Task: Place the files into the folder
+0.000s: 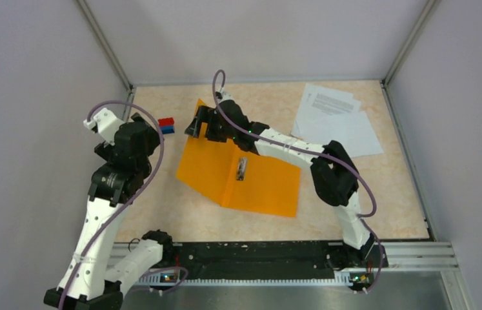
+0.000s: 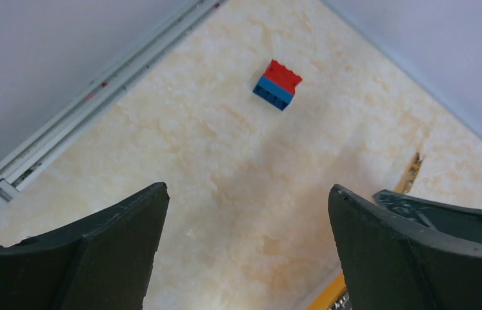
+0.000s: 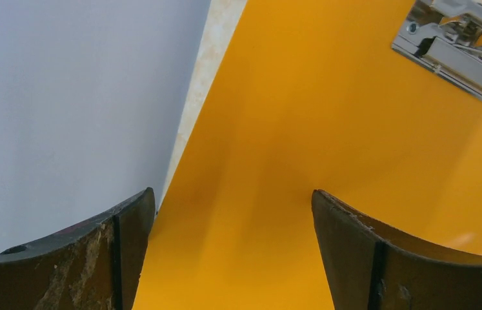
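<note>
Tabletop [image 1: 160, 216]: open folder [image 1: 257, 184] under spread right hand [image 1: 194, 124], far corner.

Beige marbled tabletop [image 1: 160, 219], boxed in by 3 plain pale-grey walls [image 1: 257, 32]: left, back, right. 2 silver metal posts [image 1: 105, 48] run up the back corners. Silver slotted rail [image 1: 412, 250] along near edge, w/ black strip [image 1: 257, 252] on it. Light soft, even.

The folder [image 1: 261, 184] is bright orange with a silver clip [image 1: 242, 169], files [image 1: 344, 126] white with black text lines, block [image 1: 167, 125] red over blue, worktop [image 1: 270, 97] creamy beige, marbled.
</note>
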